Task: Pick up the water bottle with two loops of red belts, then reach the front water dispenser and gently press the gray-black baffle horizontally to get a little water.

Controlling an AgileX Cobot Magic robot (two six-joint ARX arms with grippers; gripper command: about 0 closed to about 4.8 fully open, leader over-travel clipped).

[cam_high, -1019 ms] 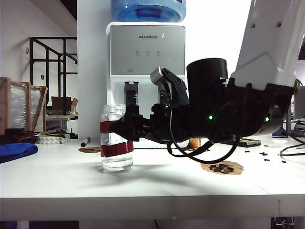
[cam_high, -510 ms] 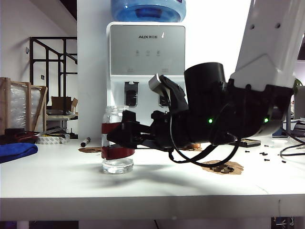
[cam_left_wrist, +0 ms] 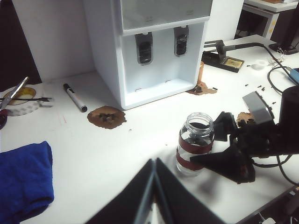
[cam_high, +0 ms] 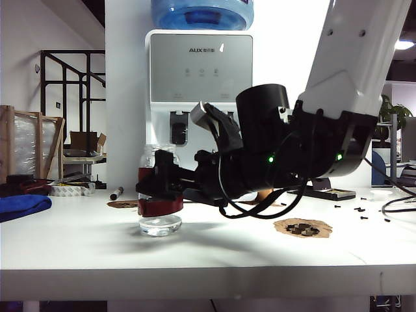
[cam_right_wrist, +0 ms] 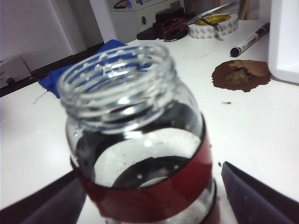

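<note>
Water bottle: clear, wide threaded neck, two dark red bands

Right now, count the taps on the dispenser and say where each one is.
2. Both sit in the white recess under the dispenser's gray panel, side by side: one tap toward the marker's side, the other tap toward the soldering stand. In the exterior view the right arm hides the second.
</note>
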